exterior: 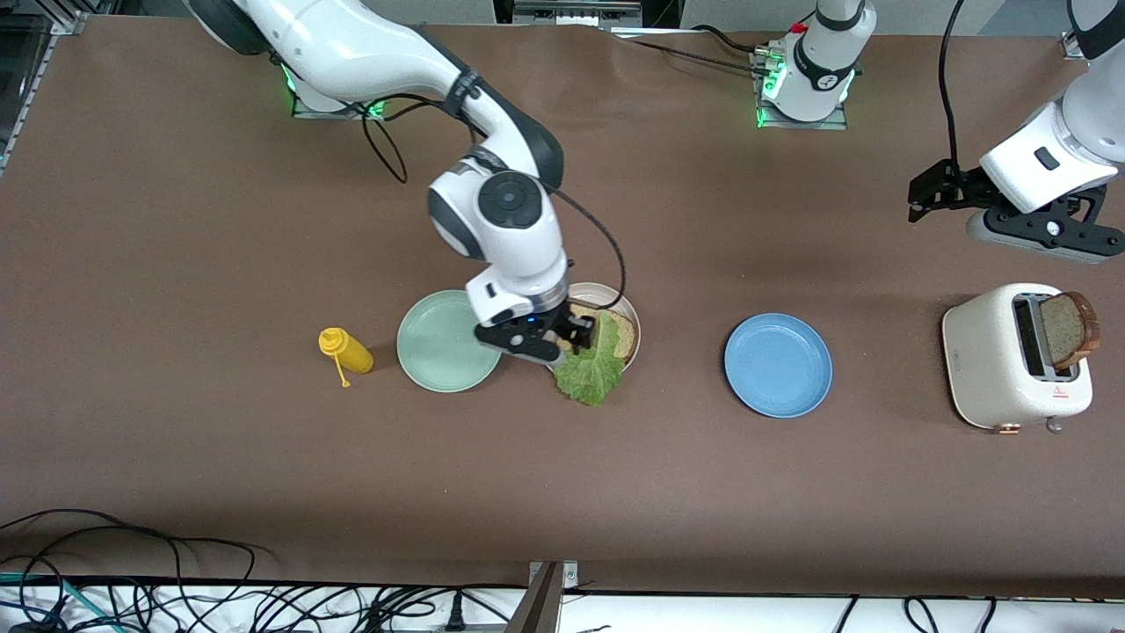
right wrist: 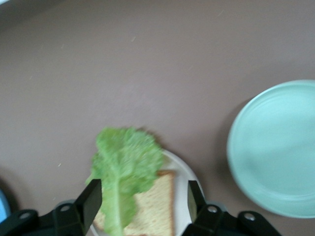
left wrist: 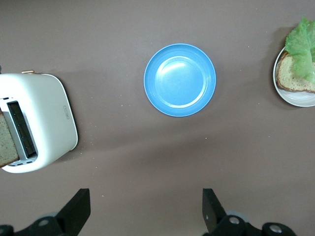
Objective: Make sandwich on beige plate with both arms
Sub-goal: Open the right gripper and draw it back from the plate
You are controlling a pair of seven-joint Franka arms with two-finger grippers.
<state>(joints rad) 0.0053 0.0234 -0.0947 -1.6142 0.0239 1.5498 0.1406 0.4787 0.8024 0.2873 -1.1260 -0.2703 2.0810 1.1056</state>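
The beige plate (exterior: 635, 318) lies mid-table and holds one slice of brown bread (exterior: 623, 333). A ruffled green lettuce leaf (exterior: 595, 369) lies on the bread and hangs over the plate's rim toward the front camera. My right gripper (exterior: 562, 337) moves well above the plate, open, its fingers (right wrist: 93, 196) on either side of the lettuce (right wrist: 125, 162) and bread (right wrist: 157, 209), holding nothing. The left gripper (exterior: 917, 200) waits open and empty in the air over bare table beside the toaster (exterior: 1011, 356). A second slice (exterior: 1070, 327) stands in the toaster's slot.
A mint-green plate (exterior: 444, 341) sits close to the beige plate on the side toward the right arm's end, with a yellow mustard bottle (exterior: 345, 350) lying past it. A blue plate (exterior: 778, 365) sits between the beige plate and the toaster. Cables run along the table's front edge.
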